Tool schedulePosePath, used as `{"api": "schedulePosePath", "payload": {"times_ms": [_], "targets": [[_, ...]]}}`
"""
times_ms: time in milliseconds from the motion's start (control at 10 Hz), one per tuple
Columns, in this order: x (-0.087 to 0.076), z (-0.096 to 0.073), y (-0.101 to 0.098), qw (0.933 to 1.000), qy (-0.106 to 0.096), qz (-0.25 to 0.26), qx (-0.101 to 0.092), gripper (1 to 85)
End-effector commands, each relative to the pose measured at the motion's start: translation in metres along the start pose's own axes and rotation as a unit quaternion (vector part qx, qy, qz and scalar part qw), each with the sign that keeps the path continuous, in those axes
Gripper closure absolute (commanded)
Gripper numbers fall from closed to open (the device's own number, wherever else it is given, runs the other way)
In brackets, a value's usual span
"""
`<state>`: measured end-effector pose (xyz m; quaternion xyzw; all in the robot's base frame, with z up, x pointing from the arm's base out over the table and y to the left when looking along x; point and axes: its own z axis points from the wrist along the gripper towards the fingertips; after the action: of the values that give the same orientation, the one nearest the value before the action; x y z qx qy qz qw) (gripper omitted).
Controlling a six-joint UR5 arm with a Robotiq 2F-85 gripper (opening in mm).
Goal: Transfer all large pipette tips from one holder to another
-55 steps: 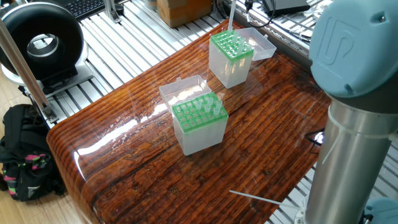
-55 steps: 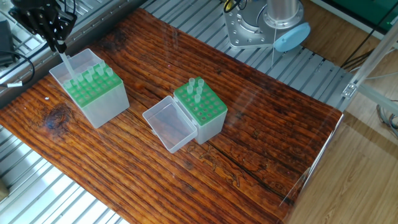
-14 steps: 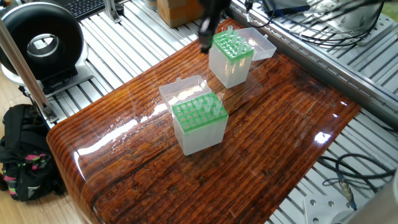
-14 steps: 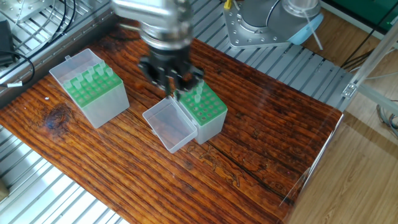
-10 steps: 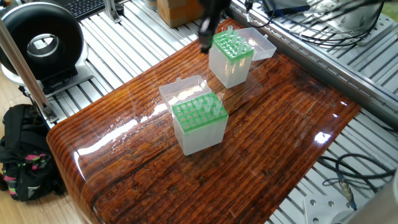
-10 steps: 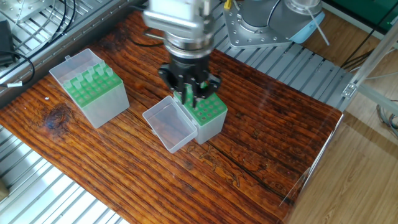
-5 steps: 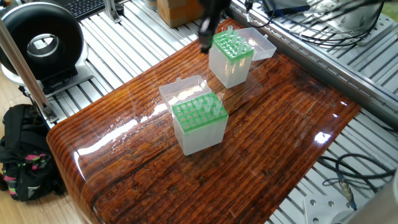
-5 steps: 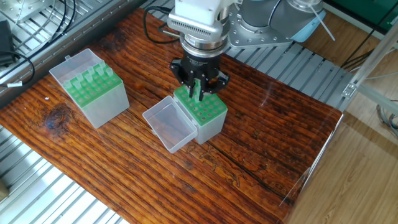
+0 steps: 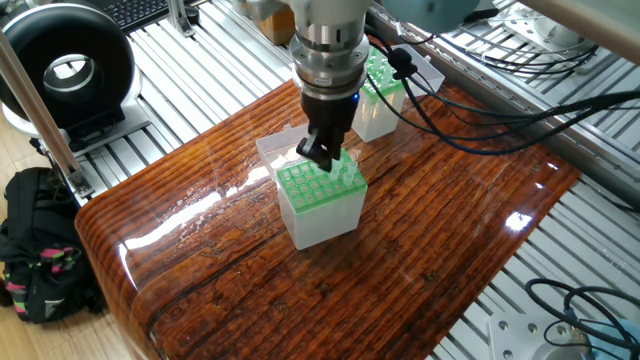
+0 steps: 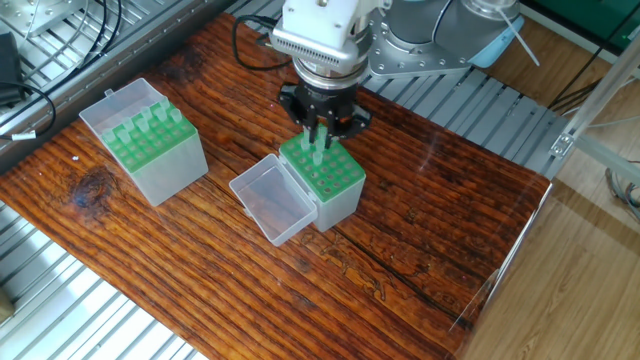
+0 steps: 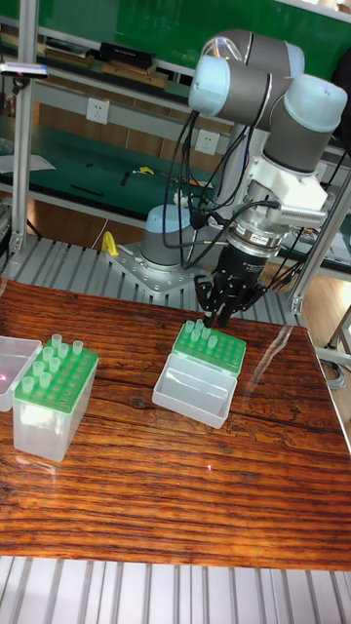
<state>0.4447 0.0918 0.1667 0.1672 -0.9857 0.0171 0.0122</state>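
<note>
- Two black fingers of the gripper (image 10: 318,139) point straight down, and a whitish pipette tip (image 10: 317,152) stands under them, but they are not pinching it yet
- That tip stands in the green top of the near holder (image 10: 333,186), at the back edge, with its point down in a hole
- Other large pipette tips (image 11: 202,335) already stand in this holder, in a small bunch along the same edge, with their tops sticking up above the green
- From the one fixed view the gripper (image 9: 324,152) covers the back corner of this holder (image 9: 322,203), so I cannot see every tip there clearly
- This holder's clear lid (image 10: 272,199) is flipped open and hangs out from the holder's top edge, above the table
- The second holder (image 10: 155,150) stands well apart, towards the far end of the wooden table (image 10: 400,250); more tips (image 11: 51,353) stand in its green top, and its lid is open too
- The grey and blue arm (image 11: 273,127) bends down from above to the gripper, with black cables (image 9: 470,125) hanging off it
- A black bag (image 9: 35,245) sits on the floor by the table's corner
</note>
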Motion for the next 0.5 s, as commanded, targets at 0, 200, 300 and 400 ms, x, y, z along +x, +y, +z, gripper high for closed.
{"api": "schedulePosePath", "payload": {"times_ms": [0, 200, 300, 400], "targets": [[-0.015, 0.009, 0.013, 0.9993, -0.022, -0.019, -0.024, 51.0], [-0.034, 0.033, 0.013, 0.9989, -0.042, -0.015, -0.011, 51.0], [-0.034, 0.03, 0.012, 0.9989, -0.043, -0.016, -0.011, 51.0], [-0.032, 0.023, 0.013, 0.9988, -0.043, -0.018, -0.012, 51.0]]}}
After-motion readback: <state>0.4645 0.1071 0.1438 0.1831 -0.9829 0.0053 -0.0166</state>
